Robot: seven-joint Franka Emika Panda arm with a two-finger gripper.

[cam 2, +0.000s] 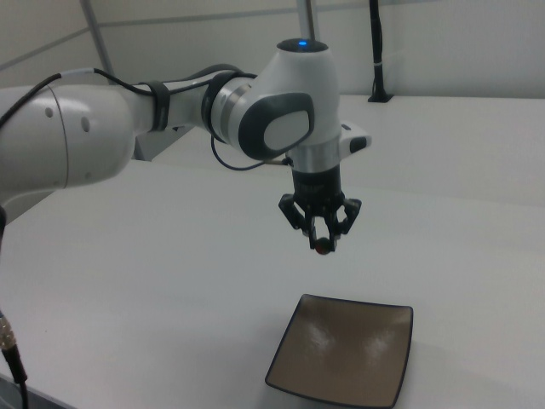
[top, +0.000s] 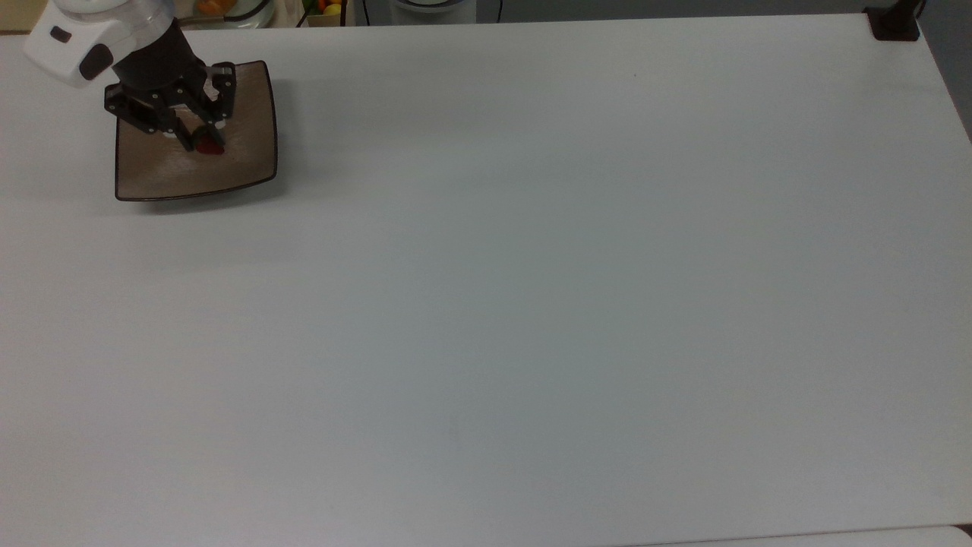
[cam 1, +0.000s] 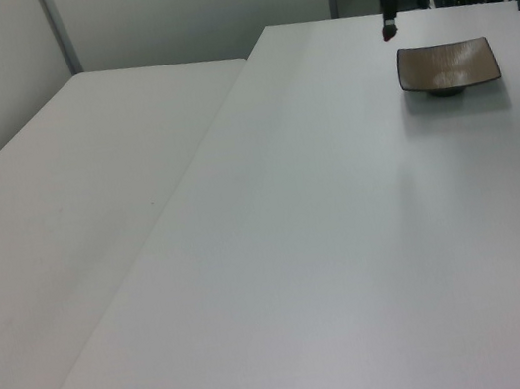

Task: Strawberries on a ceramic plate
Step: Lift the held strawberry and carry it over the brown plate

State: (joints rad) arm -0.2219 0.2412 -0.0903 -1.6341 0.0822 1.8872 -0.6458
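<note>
1. The gripper (top: 203, 143) pinches the strawberry (top: 210, 147) between its fingertips.
2. In the right view, the strawberry (cam 2: 321, 249) hangs in the air, above the ceramic plate (cam 2: 344, 362) and clear of it.
3. The plate sits at the white table's (top: 531, 304) far left in the top view.

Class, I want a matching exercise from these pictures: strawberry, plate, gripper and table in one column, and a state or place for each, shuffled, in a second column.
Column 1:
1. strawberry
2. plate
3. gripper
4. table

Column 2:
A. white, carries the plate
B. held above the plate, not yet resting on it
C. shut on the fruit, pointing down
D. square, tan-brown, nothing lying on it

Pairs: 1-B, 2-D, 3-C, 4-A
</note>
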